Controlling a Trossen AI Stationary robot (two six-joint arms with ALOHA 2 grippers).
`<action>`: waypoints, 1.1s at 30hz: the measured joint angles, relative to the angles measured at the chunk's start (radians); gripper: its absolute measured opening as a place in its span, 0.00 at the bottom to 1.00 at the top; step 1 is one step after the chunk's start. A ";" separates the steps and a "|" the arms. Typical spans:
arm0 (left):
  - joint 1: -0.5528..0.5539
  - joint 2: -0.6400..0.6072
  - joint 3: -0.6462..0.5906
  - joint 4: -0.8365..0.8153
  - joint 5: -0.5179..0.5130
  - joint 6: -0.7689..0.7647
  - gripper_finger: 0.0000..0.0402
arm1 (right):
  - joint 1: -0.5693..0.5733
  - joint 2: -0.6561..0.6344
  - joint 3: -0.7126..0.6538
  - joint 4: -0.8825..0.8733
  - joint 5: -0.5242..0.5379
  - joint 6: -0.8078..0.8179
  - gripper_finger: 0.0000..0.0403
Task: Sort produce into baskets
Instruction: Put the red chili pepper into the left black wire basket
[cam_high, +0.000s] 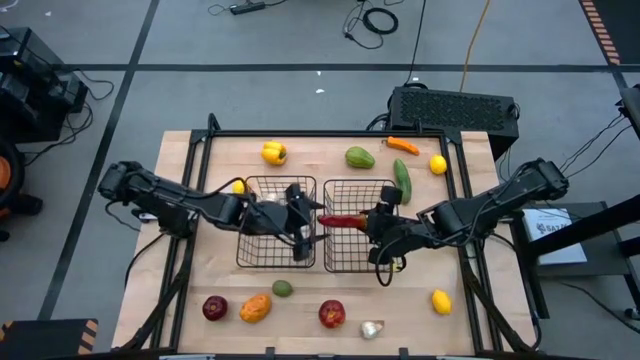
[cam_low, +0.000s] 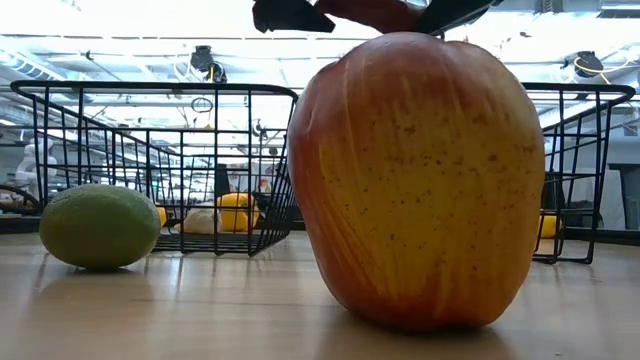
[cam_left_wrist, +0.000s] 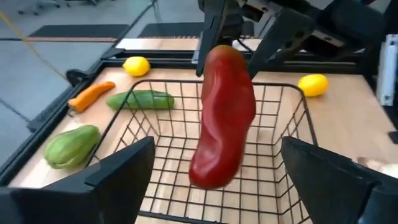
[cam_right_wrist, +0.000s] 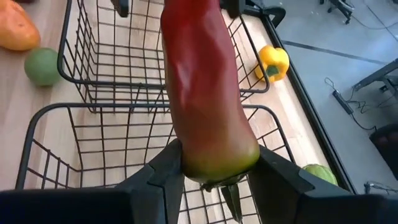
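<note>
The right gripper (cam_right_wrist: 214, 177) pinches the stem end of a long red pepper (cam_right_wrist: 202, 93), holding it level above the right basket (cam_high: 355, 262) with its tip toward the left gripper. Facing it, the left gripper (cam_left_wrist: 214, 171) waits over the left basket (cam_high: 262, 255), jaws spread, holding nothing.

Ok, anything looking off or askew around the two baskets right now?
Nothing spilled or damaged. One oddity: the long red pepper is held level by the right gripper, bridging the gap between the two black wire baskets rather than sitting in either. The left gripper is open facing it.
</note>
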 joint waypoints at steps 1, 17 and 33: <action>0.006 -0.001 0.000 0.003 0.028 0.004 0.86 | 0.000 0.000 0.000 0.005 0.001 -0.008 0.36; 0.019 -0.001 0.000 0.024 0.060 0.030 0.59 | -0.013 0.000 0.000 0.007 0.001 -0.034 0.36; 0.033 -0.001 0.000 0.018 0.044 0.029 0.28 | -0.014 0.000 0.000 0.007 0.000 -0.045 0.36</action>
